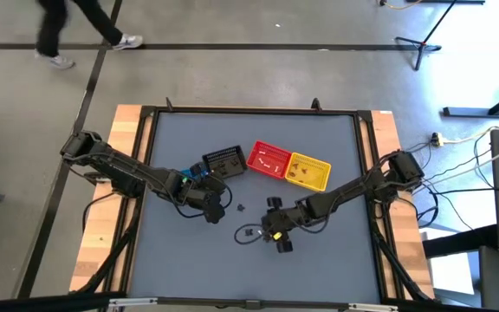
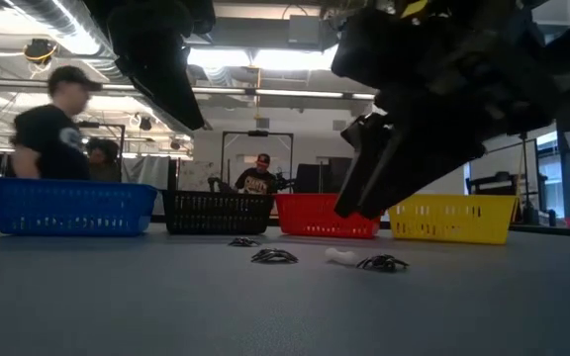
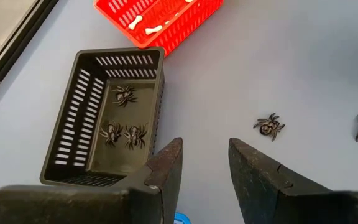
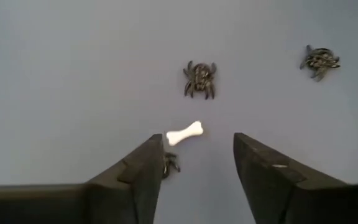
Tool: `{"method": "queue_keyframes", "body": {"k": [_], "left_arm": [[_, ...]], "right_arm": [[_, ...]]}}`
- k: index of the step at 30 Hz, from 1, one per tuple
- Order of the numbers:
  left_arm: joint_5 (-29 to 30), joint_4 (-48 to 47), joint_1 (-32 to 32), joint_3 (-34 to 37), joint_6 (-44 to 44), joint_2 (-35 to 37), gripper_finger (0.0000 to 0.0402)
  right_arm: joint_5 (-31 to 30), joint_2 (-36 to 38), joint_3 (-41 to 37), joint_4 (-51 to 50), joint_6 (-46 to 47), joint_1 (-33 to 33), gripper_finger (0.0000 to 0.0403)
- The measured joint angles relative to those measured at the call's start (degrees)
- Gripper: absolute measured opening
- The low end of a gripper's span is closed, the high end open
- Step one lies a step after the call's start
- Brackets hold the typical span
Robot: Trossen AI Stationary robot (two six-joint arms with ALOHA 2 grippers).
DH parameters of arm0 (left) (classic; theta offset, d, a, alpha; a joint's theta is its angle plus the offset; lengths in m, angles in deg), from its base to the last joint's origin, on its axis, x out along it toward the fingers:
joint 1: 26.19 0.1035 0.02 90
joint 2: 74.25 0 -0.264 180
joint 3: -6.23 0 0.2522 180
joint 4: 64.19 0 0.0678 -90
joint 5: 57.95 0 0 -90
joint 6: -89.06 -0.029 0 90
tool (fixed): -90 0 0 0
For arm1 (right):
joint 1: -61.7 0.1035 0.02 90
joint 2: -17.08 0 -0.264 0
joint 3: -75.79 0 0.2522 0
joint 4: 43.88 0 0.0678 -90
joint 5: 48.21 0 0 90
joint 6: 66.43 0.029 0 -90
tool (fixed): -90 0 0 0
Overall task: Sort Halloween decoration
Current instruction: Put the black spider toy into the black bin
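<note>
On grey table (image 4: 55,74), white bone (image 4: 184,133) lies flat — angled across right tool (image 4: 194,168).

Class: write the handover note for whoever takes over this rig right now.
Left gripper: jaws open, empty, beside the black basket.
Right gripper: jaws open, empty, above the white bone.
Done: three spiders in the black basket; bones in the red basket.
Left: the white bone and loose spiders on the table.
</note>
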Motion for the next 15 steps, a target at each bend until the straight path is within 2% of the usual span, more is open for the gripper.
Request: {"method": "queue_keyframes", "body": {"k": [6,15], "left_arm": [[-0.02,0.00,0.00,0.00,0.00,0.00,0.0123],[-0.02,-0.02,0.00,0.00,0.00,0.00,0.0123]], "right_arm": [[5.36,0.00,0.00,-0.39,-7.07,0.09,0.0205],[6.45,-1.79,0.02,-0.37,-9.55,0.09,0.0198]]}}
